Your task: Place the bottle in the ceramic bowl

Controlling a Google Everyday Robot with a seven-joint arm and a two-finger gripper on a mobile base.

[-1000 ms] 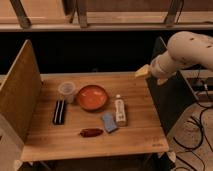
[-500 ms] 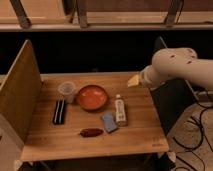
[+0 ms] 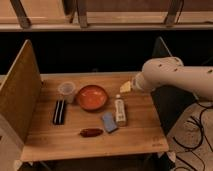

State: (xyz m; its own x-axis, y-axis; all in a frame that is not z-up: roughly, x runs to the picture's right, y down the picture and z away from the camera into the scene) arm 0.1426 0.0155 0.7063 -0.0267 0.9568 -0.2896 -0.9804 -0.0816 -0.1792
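Bottle (image 3: 120, 111): seen lying flat on table (image 3: 145, 137), cap twd far side, just right of ceramic bowl (image 3: 92, 97), not in it.
Gripper (image 3: 125, 87): held over table's far-right part, just beyond bottle cap; jaws spread wide, nothing gripped or touched.
Blue block (image 3: 109, 121): just beside bottle, at its near-left.
Cup (image 3: 66, 90): left of bowl, close by.

Wooden table (image 3: 142, 131): cup (image 3: 67, 91), ceramic bowl (image 3: 92, 97), bottle (image 3: 120, 111), blue block (image 3: 109, 121), black bar (image 3: 59, 111), reddish lump (image 3: 91, 132), perhaps food; gripper (image 3: 125, 87) above right rear.
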